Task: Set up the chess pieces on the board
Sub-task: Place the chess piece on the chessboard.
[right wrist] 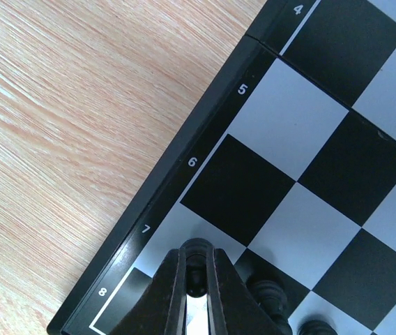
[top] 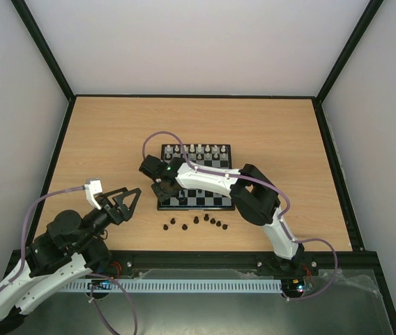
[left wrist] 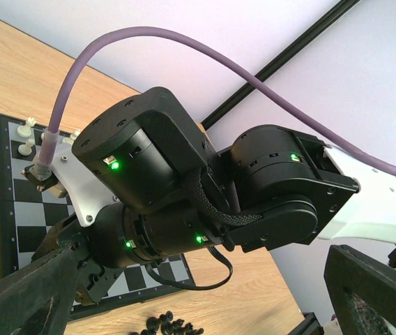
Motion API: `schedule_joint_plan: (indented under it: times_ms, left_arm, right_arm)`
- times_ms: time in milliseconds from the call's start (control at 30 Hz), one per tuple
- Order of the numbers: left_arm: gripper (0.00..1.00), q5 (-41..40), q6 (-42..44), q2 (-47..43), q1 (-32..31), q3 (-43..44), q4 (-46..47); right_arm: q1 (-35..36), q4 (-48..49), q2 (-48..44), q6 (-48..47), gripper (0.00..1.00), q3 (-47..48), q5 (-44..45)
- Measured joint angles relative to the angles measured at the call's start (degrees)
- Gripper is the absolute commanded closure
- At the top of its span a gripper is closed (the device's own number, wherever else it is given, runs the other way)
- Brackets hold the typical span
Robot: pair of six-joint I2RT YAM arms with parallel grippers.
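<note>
The board (top: 215, 201) lies mid-table with black and pale grey checks. In the right wrist view my right gripper (right wrist: 196, 259) is shut on a tiny dark chess piece (right wrist: 196, 248), held just above the pale edge square beside the numeral 7 on the board (right wrist: 240, 181). Two more dark pieces (right wrist: 268, 293) stand on squares close by. From above, the right gripper (top: 162, 190) is over the board's near left corner. Several loose dark pieces (top: 196, 222) lie on the table in front of the board. My left gripper (top: 134, 204) hangs open and empty to the left of the board.
White pieces (top: 196, 149) line the board's far rows. In the left wrist view the right arm's wrist (left wrist: 156, 174) fills most of the frame, with the board (left wrist: 10, 202) and the loose dark pieces (left wrist: 166, 324) below it. Black rails edge the table.
</note>
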Motion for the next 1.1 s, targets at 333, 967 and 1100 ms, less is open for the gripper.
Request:
schedule_joint_plan:
  times_ms: [333,967,1100]
  left_arm:
    - [0.01,0.0,0.0,0.0,0.0,0.0,0.0]
    - [0.00,0.0,0.3,0.0,0.0,0.0,0.0]
    - [0.01,0.0,0.4,0.0,0.0,0.0,0.0]
  right_arm:
    - [0.0,0.1,0.0,0.0,0.95,0.0,0.0]
    - [0.0,0.2,0.0,0.1,0.84,0.0,-0.9]
    - [0.0,0.2,0.0,0.1,0.83,0.0,-0.9]
